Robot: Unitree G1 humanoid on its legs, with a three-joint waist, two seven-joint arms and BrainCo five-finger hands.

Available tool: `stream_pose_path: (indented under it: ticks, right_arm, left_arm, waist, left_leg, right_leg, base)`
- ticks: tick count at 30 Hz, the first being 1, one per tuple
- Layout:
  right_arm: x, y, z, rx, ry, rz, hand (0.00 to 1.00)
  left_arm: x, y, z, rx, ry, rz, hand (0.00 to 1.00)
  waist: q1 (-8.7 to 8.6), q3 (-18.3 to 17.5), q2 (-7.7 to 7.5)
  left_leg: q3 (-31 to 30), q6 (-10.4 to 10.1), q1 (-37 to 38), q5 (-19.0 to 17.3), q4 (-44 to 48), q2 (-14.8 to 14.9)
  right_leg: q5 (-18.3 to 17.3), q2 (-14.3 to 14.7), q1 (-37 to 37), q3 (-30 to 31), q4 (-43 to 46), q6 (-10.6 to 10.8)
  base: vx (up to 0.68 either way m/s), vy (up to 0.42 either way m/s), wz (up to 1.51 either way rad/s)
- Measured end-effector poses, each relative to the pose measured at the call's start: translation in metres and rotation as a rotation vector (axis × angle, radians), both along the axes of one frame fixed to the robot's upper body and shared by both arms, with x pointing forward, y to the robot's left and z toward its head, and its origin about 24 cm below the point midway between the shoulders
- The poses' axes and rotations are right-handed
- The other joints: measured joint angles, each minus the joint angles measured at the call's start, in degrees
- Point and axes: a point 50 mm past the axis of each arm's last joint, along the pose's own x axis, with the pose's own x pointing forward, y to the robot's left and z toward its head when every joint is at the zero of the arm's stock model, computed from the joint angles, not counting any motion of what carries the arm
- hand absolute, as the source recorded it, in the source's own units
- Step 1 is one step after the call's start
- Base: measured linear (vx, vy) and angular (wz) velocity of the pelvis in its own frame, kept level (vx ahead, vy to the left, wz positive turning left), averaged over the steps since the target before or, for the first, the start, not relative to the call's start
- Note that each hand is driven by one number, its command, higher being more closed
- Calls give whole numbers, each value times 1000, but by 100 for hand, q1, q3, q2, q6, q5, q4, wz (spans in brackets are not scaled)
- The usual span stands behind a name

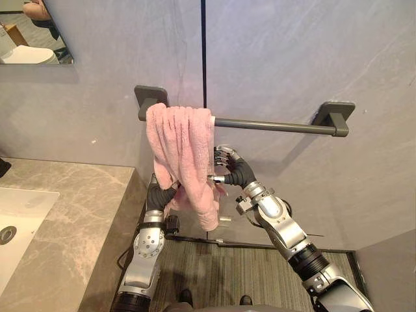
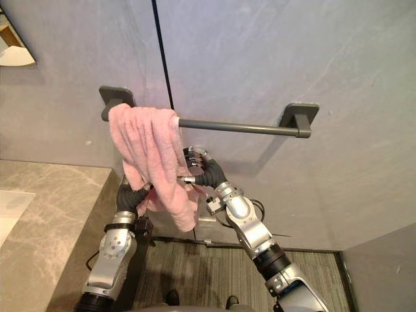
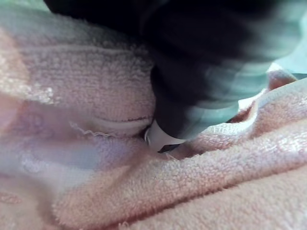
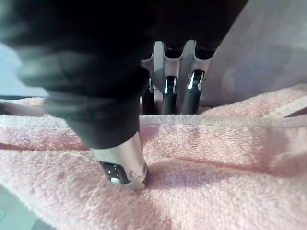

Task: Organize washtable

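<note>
i'm at the spreading step: the towel point(image 1: 182, 149) hangs bunched at the left end of the bar point(image 1: 273, 125). my right hand point(image 1: 226, 162) pinches its edge, thumb in front and fingers behind. my left hand point(image 3: 163, 139) is buried in the lower folds, so i can't tell its grip. next, i judge, comes a steady pull rightward along the bar. the counter point(image 1: 78, 195) and sink point(image 1: 19, 221) sit left, crowding that arm.

One pink towel point(image 1: 185, 156), one towel bar point(image 1: 273, 125), one sink point(image 1: 23, 211), one mirror point(image 1: 36, 39), one tabletop point(image 1: 84, 201).
</note>
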Motion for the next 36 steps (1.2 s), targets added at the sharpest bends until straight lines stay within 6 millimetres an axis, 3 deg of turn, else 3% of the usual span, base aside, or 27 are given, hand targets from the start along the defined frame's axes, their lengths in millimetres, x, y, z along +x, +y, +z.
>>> stream_pose_path:
  ticks: [6,18,26,36]
  right_arm:
    - [1,1,-2,0,9,1,100]
    - [2,-1,-7,16,34,-6,100]
    - [-2,-31,-7,90,36,-129,100]
    - [-25,-59,10,179,-63,-223,100]
  left_arm:
    - [0,0,0,0,0,0,100]
    - [0,1,0,1,-1,4,100]
    - [-1,17,5,-7,-25,75,100]
    - [-5,7,33,-44,-161,39,100]
  waist:
    - [86,-40,-65]
    - [94,-71,-144]
    - [80,-71,-144]
    - [-86,-70,-141]
  left_leg:
    - [-1,0,-3,0,0,7]
    - [10,0,8,0,-26,1]
    - [38,-1,59,0,-41,-12]
    - [101,-4,86,-3,-41,-10]
  right_leg:
    - [-2,9,0,13,-3,-2]
    - [-4,3,1,19,2,-5]
    - [-7,-14,22,27,16,-1]
    - [-5,-12,18,80,3,0]
  base:
    - [0,0,0]
    - [0,0,0]
    - [0,0,0]
    - [0,0,-2]
